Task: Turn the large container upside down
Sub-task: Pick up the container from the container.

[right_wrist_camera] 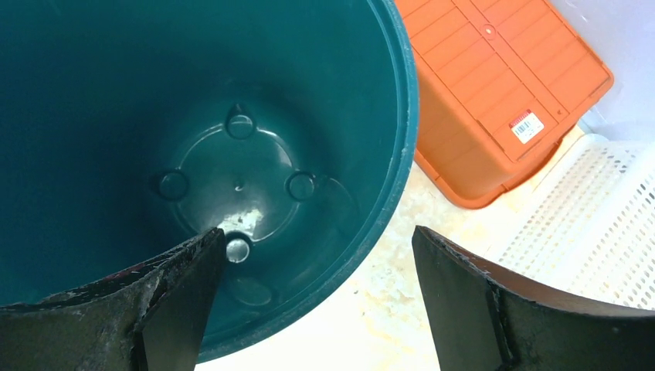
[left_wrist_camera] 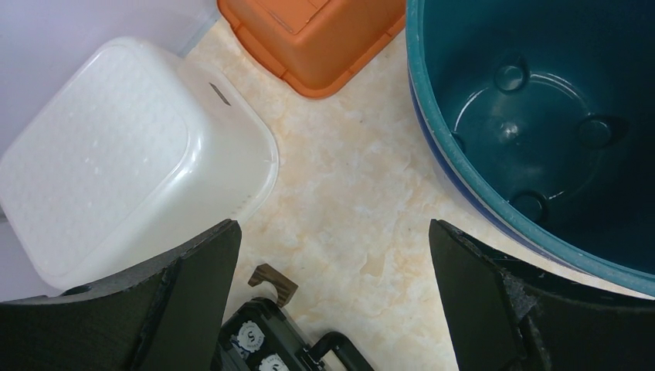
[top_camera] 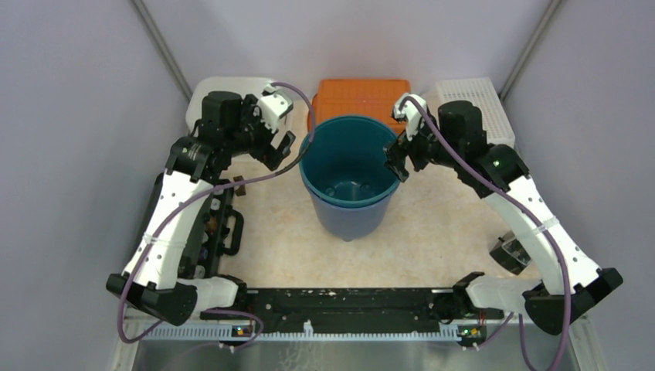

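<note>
The large container (top_camera: 349,166) stands upright at the middle of the table, mouth up. Its teal inside is bare down to a floor with four round dimples. Its outer wall looks bluer than the rim, and I cannot tell whether that is a second shell nested round it. The front of its foot shows in the top view, but both wrist views cut it off at the frame edges.

The right gripper (right_wrist_camera: 320,301) is spread wide and holds nothing. In the right wrist view the rim runs through the gap, with one finger over the inside and the other outside; whether either touches the rim cannot be told. The left gripper (left_wrist_camera: 332,294) is also spread wide and holds nothing. It is just beside the container's left side, with mostly table showing between its fingers. The container's rim runs across the frame just above the right-hand one.

Behind the container lies an orange box (top_camera: 361,97), bottom up, its front edge hidden by the container's rim. A small label on it is too small to read. A white tub (left_wrist_camera: 131,162), also bottom up, sits at the back left, partly covered by the left arm in the top view. A white lattice basket (top_camera: 475,100) is at the back right. A black tray (top_camera: 224,224) along the left edge is mostly hidden under the arm, and its contents are hard to make out.

The table (top_camera: 278,232) is a pale, beige marbled surface. Plain pale grey walls close it in on three sides.
</note>
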Tool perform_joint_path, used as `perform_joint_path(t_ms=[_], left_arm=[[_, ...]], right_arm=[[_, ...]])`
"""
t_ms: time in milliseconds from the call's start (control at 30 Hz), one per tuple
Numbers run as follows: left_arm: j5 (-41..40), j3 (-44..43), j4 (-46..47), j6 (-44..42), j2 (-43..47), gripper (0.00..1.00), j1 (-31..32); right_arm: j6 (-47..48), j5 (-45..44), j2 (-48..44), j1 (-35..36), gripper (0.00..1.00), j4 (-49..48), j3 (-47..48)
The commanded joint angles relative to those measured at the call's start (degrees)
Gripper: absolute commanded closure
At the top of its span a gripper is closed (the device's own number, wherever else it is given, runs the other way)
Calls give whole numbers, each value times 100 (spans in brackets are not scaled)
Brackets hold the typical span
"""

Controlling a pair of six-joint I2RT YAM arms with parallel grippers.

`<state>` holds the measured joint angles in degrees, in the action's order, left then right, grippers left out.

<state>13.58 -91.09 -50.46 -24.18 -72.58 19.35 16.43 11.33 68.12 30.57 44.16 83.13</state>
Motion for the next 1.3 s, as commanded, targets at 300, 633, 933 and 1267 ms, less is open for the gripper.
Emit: perform_joint_path(t_ms=[300, 633, 933, 1267], left_arm=[[-26, -139, 18, -104, 185, 1, 103], [-81, -187, -21, -109, 184, 1, 147], [-22, -364, -124, -234, 101, 1, 185], [5, -844, -168, -99, -231, 1, 398]], right_arm=[[34, 202, 108, -45, 10, -136, 157], [34, 238, 119, -42, 11, -83, 174], [105, 140, 198, -50, 12, -40, 328], [-90, -241, 359, -44, 22, -71, 436]])
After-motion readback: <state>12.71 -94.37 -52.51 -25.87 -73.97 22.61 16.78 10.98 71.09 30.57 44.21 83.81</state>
